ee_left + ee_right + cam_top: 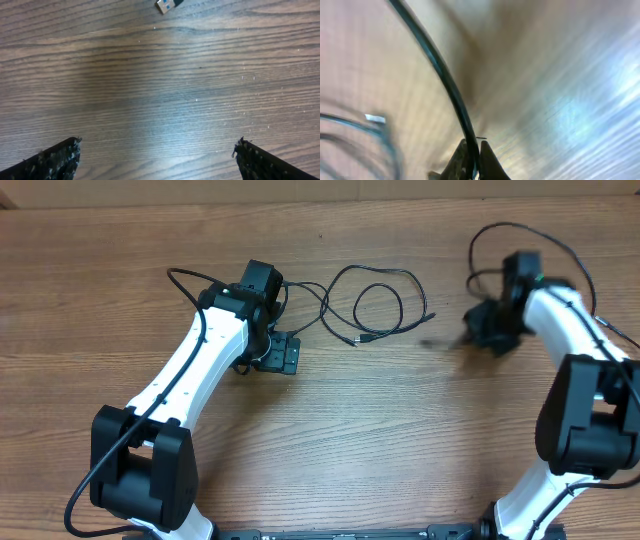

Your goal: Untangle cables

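Note:
Thin black cables (375,285) lie looped on the wooden table (380,440) between the two arms, with one plug end (366,338) at the front of the loops. My right gripper (468,335) sits just right of the loops. In the right wrist view it (473,152) is shut on a black cable (440,70) that runs up and to the left; a silver plug (375,118) and more loops show blurred at the left. My left gripper (278,355) is left of the loops, open wide (157,145) over bare wood. A silver-tipped plug (167,5) lies ahead of it.
Thicker black arm cables (190,280) arch over the right arm (520,240) and the left arm. The table's far edge (320,198) runs along the top of the overhead view.

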You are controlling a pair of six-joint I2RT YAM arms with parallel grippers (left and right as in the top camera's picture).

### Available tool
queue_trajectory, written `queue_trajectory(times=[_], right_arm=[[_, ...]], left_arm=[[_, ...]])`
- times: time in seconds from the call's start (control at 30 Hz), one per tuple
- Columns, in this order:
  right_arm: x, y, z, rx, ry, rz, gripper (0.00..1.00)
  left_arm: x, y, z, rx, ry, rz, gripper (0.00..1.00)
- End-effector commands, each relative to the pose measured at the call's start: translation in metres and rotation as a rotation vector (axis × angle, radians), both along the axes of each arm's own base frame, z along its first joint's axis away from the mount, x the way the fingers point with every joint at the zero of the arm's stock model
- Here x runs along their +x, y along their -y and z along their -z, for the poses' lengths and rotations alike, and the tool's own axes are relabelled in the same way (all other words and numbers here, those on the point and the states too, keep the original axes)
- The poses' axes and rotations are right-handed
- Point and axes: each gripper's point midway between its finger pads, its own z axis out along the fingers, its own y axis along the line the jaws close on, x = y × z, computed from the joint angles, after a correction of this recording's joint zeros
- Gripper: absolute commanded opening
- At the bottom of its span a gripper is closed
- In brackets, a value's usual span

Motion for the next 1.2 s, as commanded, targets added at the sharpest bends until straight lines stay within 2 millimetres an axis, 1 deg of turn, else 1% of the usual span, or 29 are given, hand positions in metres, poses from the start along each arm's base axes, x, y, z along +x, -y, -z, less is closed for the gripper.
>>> queue_trajectory(times=[0.0,0.07,0.13,0.2,0.27,0.3,0.37,0.4,0.43,0.47,0.53,0.57,0.63,0.73,0.9,0.97,1.07,1.1,1.13,1.17], right_arm=[[0.035,0.059,-0.063,-0.231,0.130,-0.077,0.04],[0.040,0.086,-0.089,-0.317,0.150,-0.058,0.04],[0.040,0.118,-0.112,-0.409,0.162,-0.029,0.04],[0.037,0.145,-0.127,-0.477,0.165,-0.016,0.04],[0.029,0.170,-0.132,-0.529,0.146,-0.002,0.04],[0.020,0.186,-0.134,-0.564,0.121,0.020,0.04],[0.006,0.212,-0.136,-0.616,0.081,0.066,0.04],[-0.008,0.232,-0.139,-0.649,0.052,0.115,0.04],[-0.011,0.238,-0.139,-0.654,0.047,0.130,0.04],[-0.018,0.249,-0.139,-0.655,0.041,0.158,0.04],[-0.036,0.272,-0.139,-0.655,0.025,0.225,0.04],[-0.050,0.289,-0.140,-0.657,0.013,0.274,0.04],[-0.068,0.309,-0.140,-0.660,-0.003,0.330,0.04],[-0.092,0.332,-0.140,-0.653,-0.019,0.399,0.04],[-0.126,0.358,-0.135,-0.598,-0.010,0.491,0.04],[-0.134,0.365,-0.134,-0.575,0.003,0.518,0.05],[-0.137,0.367,-0.131,-0.517,0.044,0.532,0.43],[-0.136,0.367,-0.131,-0.501,0.057,0.531,0.60],[-0.135,0.366,-0.130,-0.486,0.069,0.531,0.73],[-0.133,0.365,-0.130,-0.474,0.080,0.527,0.80]], left_arm=[[-0.001,0.000,-0.002,0.008,0.008,0.006,1.00],[-0.001,0.000,-0.002,0.007,0.008,-0.004,1.00],[-0.001,0.000,-0.002,0.006,0.008,-0.012,1.00],[-0.001,0.000,-0.002,0.005,0.008,-0.018,1.00],[-0.001,0.001,-0.002,0.003,0.007,-0.025,1.00],[-0.001,0.001,-0.002,0.000,0.006,-0.028,1.00],[-0.001,0.002,-0.002,-0.004,0.004,-0.033,1.00],[-0.001,0.002,-0.002,-0.005,0.004,-0.037,1.00],[-0.001,0.002,-0.002,-0.007,0.003,-0.037,1.00],[-0.001,0.002,-0.002,-0.008,0.003,-0.037,1.00],[-0.002,0.004,-0.002,-0.015,0.000,-0.036,0.99],[-0.002,0.005,-0.002,-0.022,-0.003,-0.035,0.99],[-0.003,0.005,-0.002,-0.025,-0.004,-0.035,1.00],[-0.003,0.006,-0.002,-0.028,-0.005,-0.035,0.99],[-0.004,0.005,-0.002,-0.026,-0.010,-0.035,1.00],[-0.005,0.005,-0.002,-0.025,-0.013,-0.035,1.00],[-0.005,0.005,-0.002,-0.025,-0.014,-0.035,1.00],[-0.005,0.005,-0.002,-0.025,-0.014,-0.035,1.00],[-0.005,0.005,-0.002,-0.025,-0.014,-0.035,1.00],[-0.005,0.005,-0.002,-0.025,-0.014,-0.036,1.00]])
